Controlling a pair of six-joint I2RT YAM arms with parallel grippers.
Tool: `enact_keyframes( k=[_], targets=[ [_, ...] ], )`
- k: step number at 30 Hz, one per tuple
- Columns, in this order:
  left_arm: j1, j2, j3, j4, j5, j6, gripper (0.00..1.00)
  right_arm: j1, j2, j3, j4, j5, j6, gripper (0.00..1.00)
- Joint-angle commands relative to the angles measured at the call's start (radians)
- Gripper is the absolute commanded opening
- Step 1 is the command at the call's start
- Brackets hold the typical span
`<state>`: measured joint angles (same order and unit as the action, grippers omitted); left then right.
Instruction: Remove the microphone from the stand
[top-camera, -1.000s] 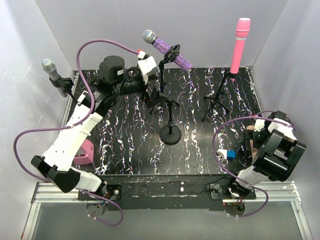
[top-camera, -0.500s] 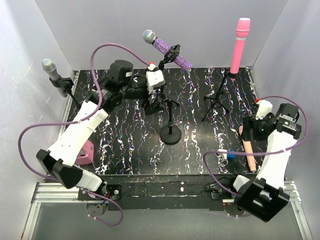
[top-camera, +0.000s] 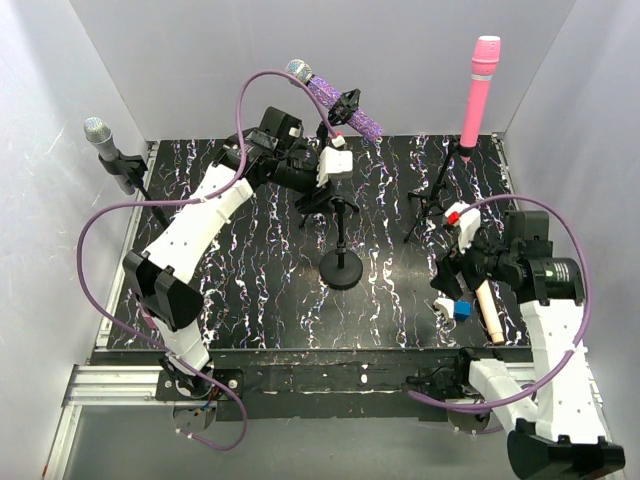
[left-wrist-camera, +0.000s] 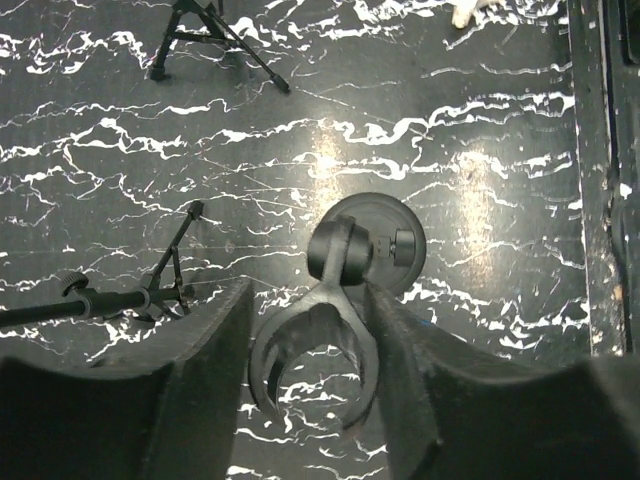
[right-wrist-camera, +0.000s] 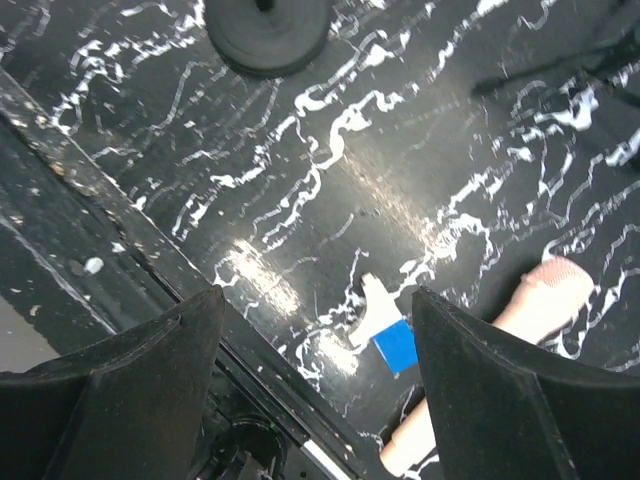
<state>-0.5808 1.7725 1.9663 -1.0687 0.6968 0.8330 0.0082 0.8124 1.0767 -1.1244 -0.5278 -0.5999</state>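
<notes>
A black stand with a round base (top-camera: 342, 270) rises mid-table, and its clip (left-wrist-camera: 335, 265) is empty. My left gripper (top-camera: 322, 200) (left-wrist-camera: 312, 350) sits over that clip, both fingers pressed against its sides. A purple glitter microphone (top-camera: 335, 100) rests tilted in a clip at the back. A grey microphone (top-camera: 105, 150) sits on a stand at the far left. A pink microphone (top-camera: 480, 90) stands upright on a tripod at the back right. A beige-pink microphone (top-camera: 487, 310) (right-wrist-camera: 535, 300) lies flat at the right front. My right gripper (top-camera: 450, 290) (right-wrist-camera: 318, 300) hangs open beside it, holding nothing.
Blue tape with a white scrap (top-camera: 461, 309) (right-wrist-camera: 394, 345) lies under my right gripper, close to the table's front edge (right-wrist-camera: 150, 270). Tripod legs (left-wrist-camera: 215, 35) spread at the back, and the purple microphone's tripod (left-wrist-camera: 165, 285) stands behind the round base. Purple cables loop over both arms.
My left arm came down to the round-base stand and its jaws closed in on the empty clip. My right arm swung in from the right edge over the blue tape, still open.
</notes>
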Motion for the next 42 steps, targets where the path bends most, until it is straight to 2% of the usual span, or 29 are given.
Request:
enact_keyframes(
  k=[1, 4, 6, 9, 11, 15, 18, 21, 25, 28, 31, 34, 39, 42],
  targets=[
    [-0.004, -0.031, 0.057, -0.103, 0.041, 0.034, 0.37, 0.091, 0.065, 0.104, 0.077, -0.043, 0.124, 0.82],
    [-0.004, -0.05, 0.046, -0.051, 0.011, -0.096, 0.07, 0.165, 0.129, 0.156, 0.107, -0.08, 0.181, 0.85],
    [-0.007, -0.082, 0.016, 0.007, -0.034, -0.21, 0.04, 0.211, 0.157, 0.189, 0.147, -0.124, 0.213, 0.89],
    [-0.014, -0.158, -0.068, 0.08, -0.123, -0.354, 0.0, 0.262, 0.139, 0.163, 0.356, -0.136, 0.322, 0.9],
    [-0.017, -0.227, -0.163, 0.162, -0.247, -0.493, 0.01, 0.295, 0.131, 0.149, 0.466, -0.136, 0.406, 0.9],
    [-0.021, -0.366, -0.32, 0.291, -0.53, -0.73, 0.04, 0.378, 0.266, 0.212, 0.445, -0.175, 0.482, 0.81],
    [-0.021, -0.426, -0.369, 0.3, -0.631, -0.886, 0.1, 0.426, 0.407, 0.244, 0.442, -0.176, 0.578, 0.73],
    [-0.021, -0.453, -0.383, 0.289, -0.655, -0.942, 0.11, 0.487, 0.493, 0.243, 0.507, -0.107, 0.693, 0.72],
    [-0.017, -0.443, -0.374, 0.25, -0.816, -0.997, 0.12, 0.548, 0.605, 0.262, 0.58, -0.113, 0.793, 0.73],
    [-0.008, -0.436, -0.366, 0.242, -0.817, -1.044, 0.18, 0.584, 0.683, 0.299, 0.624, -0.127, 0.85, 0.73],
    [-0.001, -0.439, -0.374, 0.251, -0.774, -1.077, 0.19, 0.607, 0.757, 0.342, 0.647, -0.123, 0.891, 0.72],
    [0.022, -0.441, -0.388, 0.247, -0.731, -1.107, 0.16, 0.616, 0.809, 0.362, 0.672, -0.123, 0.914, 0.67],
    [0.156, -0.42, -0.403, 0.216, -0.582, -1.215, 0.12, 0.618, 0.869, 0.361, 0.724, -0.133, 0.933, 0.61],
    [0.191, -0.415, -0.415, 0.217, -0.559, -1.22, 0.1, 0.618, 0.906, 0.374, 0.744, -0.173, 0.943, 0.54]
  ],
)
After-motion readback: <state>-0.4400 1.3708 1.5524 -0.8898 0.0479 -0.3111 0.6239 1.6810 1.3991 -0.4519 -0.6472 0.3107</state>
